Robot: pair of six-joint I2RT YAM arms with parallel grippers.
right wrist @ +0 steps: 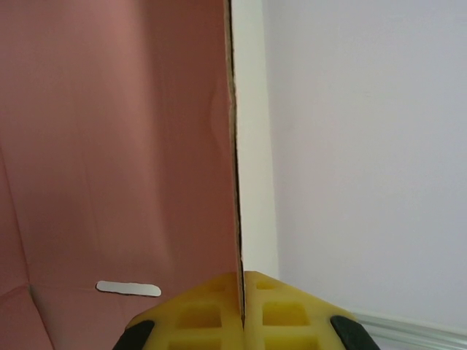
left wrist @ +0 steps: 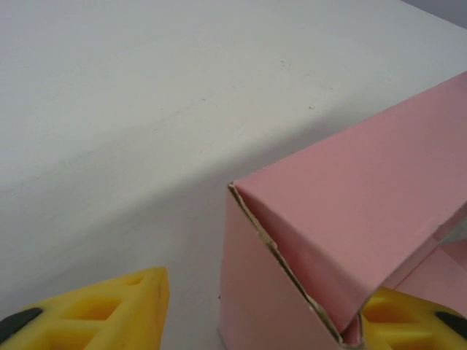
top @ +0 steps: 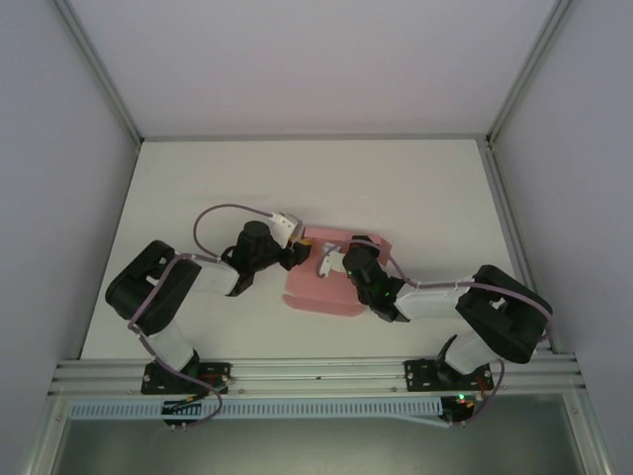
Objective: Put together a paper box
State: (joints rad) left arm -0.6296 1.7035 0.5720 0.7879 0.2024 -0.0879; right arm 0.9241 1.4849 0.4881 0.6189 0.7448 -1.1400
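1. Your paper box [top: 315,289] lies in the middle of the tabletop [top: 198,188], between the two arms and partly folded, with some of its pink panels raised off the surface.
2. In the left wrist view, the paper box [left wrist: 350,204] shows a folded corner with a raw card edge running down it. One wall stands up from the white tabletop [left wrist: 109,109].
3. In the right wrist view, the paper box [right wrist: 117,146] shows a broad pink panel seen edge-on, with a narrow slot [right wrist: 128,288] cut near its lower part.
4. Your right gripper [right wrist: 241,281] is pinched closed on that panel's thin edge, with both yellow pads pressed against the card. From above, the right gripper [top: 348,259] sits over the box's right part.
5. Your left gripper [left wrist: 255,306] is about half open. One of its fingers [left wrist: 95,313] is outside the box and the other is behind the raised wall, and neither squeezes it. From above, the left gripper [top: 300,249] is at the box's far left corner.
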